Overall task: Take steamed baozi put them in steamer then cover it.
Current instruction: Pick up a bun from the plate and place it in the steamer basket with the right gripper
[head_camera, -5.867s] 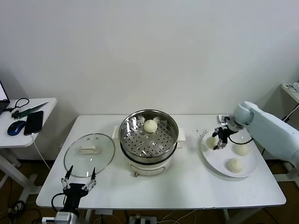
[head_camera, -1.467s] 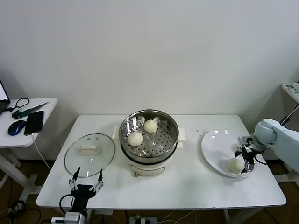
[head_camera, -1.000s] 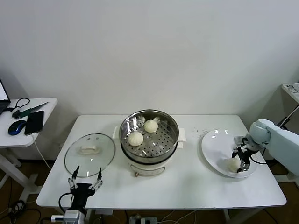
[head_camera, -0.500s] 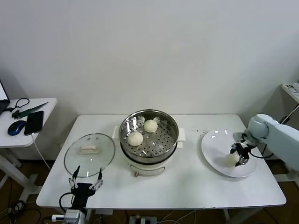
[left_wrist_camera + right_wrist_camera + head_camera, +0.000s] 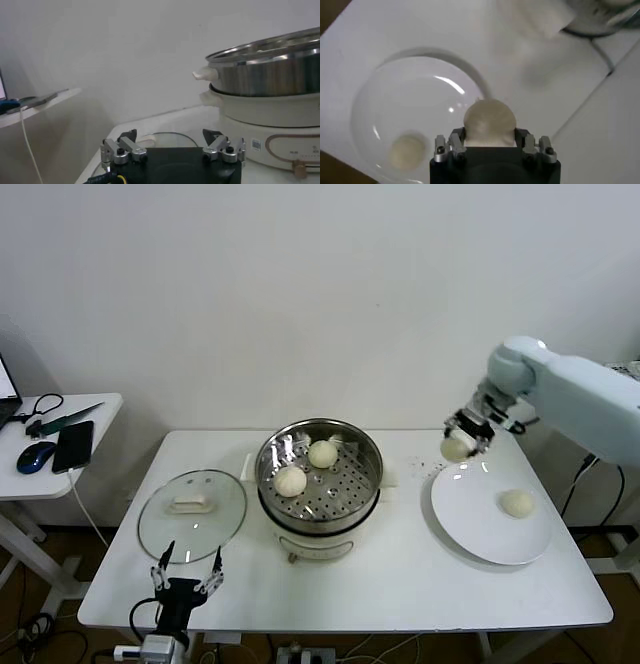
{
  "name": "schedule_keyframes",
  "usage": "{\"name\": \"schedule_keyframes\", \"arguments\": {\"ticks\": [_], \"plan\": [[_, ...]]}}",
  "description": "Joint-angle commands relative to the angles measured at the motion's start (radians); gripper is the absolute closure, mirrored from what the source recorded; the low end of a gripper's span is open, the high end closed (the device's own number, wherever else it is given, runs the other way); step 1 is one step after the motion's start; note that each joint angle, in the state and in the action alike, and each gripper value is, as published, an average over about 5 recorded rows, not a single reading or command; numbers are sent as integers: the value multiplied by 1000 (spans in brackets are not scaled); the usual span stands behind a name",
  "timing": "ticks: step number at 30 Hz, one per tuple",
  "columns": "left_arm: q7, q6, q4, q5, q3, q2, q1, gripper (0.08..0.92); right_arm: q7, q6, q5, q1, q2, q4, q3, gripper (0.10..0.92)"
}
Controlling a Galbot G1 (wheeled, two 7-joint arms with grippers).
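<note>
My right gripper (image 5: 460, 443) is shut on a cream-white baozi (image 5: 456, 449) and holds it in the air above the far left rim of the white plate (image 5: 470, 514). In the right wrist view the baozi (image 5: 489, 121) sits between the jaws. One baozi (image 5: 517, 503) lies on the plate, also in the right wrist view (image 5: 406, 150). Two baozi (image 5: 322, 453) (image 5: 290, 480) lie in the steel steamer (image 5: 366, 447) on its cream pot base. The glass cover (image 5: 191, 515) lies flat on the table left of the steamer. My left gripper (image 5: 186, 576) is open and empty at the front edge, near the cover.
A side table at the far left holds a phone (image 5: 73, 446), a mouse (image 5: 35, 456) and cables. The white wall stands behind the table. In the left wrist view the steamer (image 5: 270, 75) rises beyond the cover (image 5: 165, 139).
My right gripper closed on a baozi on the plate, lifted it and carried it up and left toward the steamer. One baozi stays on the plate. The left arm barely moved.
</note>
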State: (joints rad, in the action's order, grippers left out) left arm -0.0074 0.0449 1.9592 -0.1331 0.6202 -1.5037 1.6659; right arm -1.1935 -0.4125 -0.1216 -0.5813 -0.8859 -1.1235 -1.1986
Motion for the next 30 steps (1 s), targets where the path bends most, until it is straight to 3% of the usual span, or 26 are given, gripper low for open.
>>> {"name": "schedule_keyframes", "arguments": {"ticks": [1,12,30], "plan": [[7,-3,3,1,-4,-2,3,177,-9,-132,40,-181,-225,-112,-72,375],[17,-5,3,15,2,6,10,177,-10,-126,-21,4,-386,-154,-63,372],[14,-6,-7,18,10,7,8,177,-9,-134,-51,100,-439,-164,-113,372]]}}
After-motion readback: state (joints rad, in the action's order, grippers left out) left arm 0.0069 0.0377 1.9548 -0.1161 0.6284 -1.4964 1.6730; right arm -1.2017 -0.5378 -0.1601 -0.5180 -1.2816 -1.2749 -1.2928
